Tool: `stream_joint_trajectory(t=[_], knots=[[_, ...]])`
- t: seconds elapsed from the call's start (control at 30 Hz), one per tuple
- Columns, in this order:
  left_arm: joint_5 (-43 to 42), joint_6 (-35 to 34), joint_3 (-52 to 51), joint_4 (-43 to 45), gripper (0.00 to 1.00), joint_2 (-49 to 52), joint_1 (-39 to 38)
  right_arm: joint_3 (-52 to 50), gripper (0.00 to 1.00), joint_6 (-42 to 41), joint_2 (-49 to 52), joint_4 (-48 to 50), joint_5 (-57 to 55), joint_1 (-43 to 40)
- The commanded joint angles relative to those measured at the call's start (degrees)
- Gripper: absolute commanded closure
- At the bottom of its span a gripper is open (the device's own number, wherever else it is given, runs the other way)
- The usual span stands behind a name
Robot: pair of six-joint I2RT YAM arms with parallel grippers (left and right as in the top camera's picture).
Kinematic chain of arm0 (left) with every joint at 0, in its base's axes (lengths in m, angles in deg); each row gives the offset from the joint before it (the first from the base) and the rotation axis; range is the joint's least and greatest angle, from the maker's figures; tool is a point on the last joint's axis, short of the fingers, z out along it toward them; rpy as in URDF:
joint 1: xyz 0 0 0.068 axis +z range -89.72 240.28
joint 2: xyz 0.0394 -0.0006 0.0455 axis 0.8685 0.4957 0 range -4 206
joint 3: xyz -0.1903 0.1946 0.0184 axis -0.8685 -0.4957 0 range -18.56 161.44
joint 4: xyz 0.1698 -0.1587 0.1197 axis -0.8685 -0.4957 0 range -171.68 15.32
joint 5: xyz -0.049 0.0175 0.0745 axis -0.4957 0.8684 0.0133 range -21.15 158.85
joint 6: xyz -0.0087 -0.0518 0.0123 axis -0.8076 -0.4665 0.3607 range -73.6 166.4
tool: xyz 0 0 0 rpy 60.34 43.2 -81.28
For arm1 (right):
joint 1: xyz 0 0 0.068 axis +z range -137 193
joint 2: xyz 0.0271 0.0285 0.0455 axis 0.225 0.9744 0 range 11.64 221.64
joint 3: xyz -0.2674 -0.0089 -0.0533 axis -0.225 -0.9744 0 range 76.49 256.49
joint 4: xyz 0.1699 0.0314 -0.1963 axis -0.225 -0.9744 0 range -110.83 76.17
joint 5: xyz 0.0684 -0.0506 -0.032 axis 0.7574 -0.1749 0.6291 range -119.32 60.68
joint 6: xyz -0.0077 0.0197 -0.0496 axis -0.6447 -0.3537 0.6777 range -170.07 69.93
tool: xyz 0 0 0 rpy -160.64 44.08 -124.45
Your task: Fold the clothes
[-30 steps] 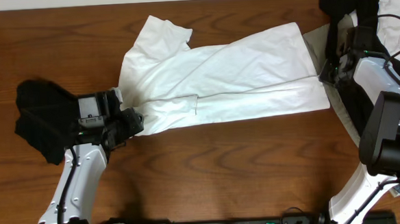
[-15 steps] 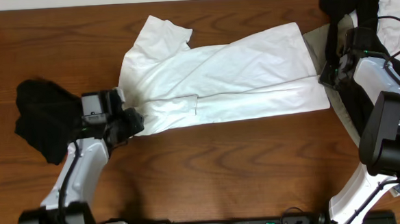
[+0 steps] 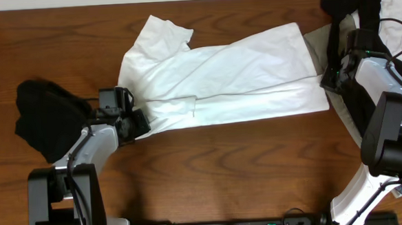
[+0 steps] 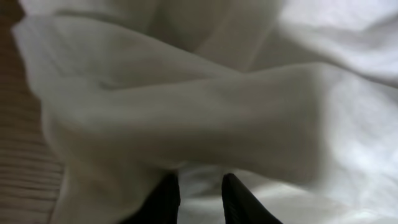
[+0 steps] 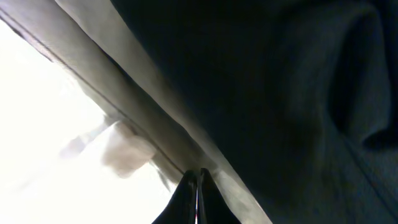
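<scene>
Long fold in, most of the job ahead: white T-shirt stretched across the table.
One lengthwise fold runs along its near edge, while a black garment and a corner heap lie unfolded. The right gripper, closed tight, is beside the right hem. The left gripper, jaws narrow, sits at the left corner, its hold unclear.

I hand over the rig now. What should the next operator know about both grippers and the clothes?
Left gripper: fingers close together at the left edge of the white T-shirt; grip unclear.
Right gripper: shut at its right hem; hold unclear.
The T-shirt lies across the table, seemingly folded once lengthwise. A black garment lies left; more clothes are piled far right.
Left to do: finish this fold, then the others.
</scene>
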Motion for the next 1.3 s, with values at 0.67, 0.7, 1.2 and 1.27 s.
stream_joint_trajectory(t=[0.67,0.7,1.2,1.27], knots=[[16.3,0.9,-1.0,-16.0,0.72,4.6,2.9,0.5,0.96,14.6,-1.6,-6.9,22.0,0.2],[16.3,0.9,-1.0,-16.0,0.72,4.6,2.9,0.5,0.96,15.9,-1.6,-7.3,24.4,0.2],[16.3,0.8,-1.0,-16.1,0.72,4.6,2.9,0.5,0.90,20.9,-1.5,-12.5,26.5,3.1],[16.3,0.8,-1.0,-16.1,0.72,4.6,2.9,0.2,0.90,20.9,-1.5,-12.2,24.5,3.8]])
